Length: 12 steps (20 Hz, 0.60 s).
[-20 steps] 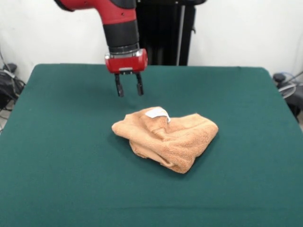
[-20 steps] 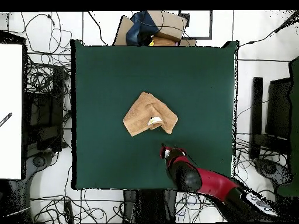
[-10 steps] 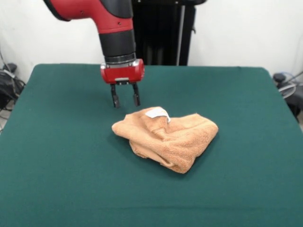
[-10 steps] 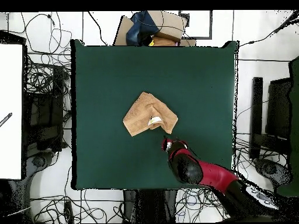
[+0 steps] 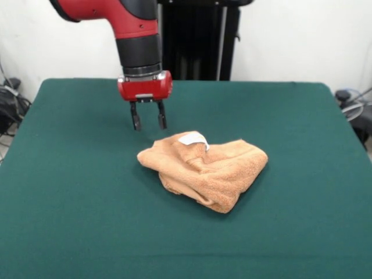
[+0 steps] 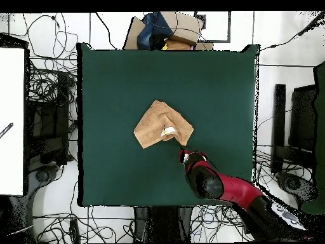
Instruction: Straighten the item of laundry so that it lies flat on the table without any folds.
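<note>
The light orange-brown terry towel [image 5: 204, 168] lies crumpled and folded over itself near the middle of the dark green table [image 5: 70, 203]. Its small white tag [image 5: 192, 138] shows on the far edge. In the overhead view the towel [image 6: 159, 124] forms a rough triangle, with the tag on the side facing the robot. My gripper [image 5: 147, 122] hangs open and empty just above the table, behind the towel's left corner in the front view. In the overhead view the gripper [image 6: 185, 154] is just off the towel's lower right corner.
Green table cloth [image 6: 114, 82] lies bare around the towel on all sides. The black pedestal [image 5: 197, 40] stands behind the far edge. Cables and boxes [image 6: 168, 28] lie on the floor around the table.
My gripper has moved left and slightly lower in the front view, closer to the towel's corner. The towel has not moved.
</note>
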{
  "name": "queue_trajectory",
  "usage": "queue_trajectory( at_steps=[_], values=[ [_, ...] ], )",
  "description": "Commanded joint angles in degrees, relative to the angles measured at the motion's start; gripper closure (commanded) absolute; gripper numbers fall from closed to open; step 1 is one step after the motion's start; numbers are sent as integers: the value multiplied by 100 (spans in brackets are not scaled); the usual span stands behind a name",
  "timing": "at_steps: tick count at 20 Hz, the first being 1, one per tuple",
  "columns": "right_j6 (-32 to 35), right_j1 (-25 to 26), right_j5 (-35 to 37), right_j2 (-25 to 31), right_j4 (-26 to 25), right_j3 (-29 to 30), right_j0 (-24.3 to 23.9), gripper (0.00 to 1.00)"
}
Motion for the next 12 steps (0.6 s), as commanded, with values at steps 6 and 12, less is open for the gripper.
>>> queue_trajectory(
  at_steps=[6, 12],
  values=[
    [164, 283, 556, 362, -314, -836, 101, 0],
    [108, 426, 697, 389, -300, -1066, 123, 0]
  ],
)
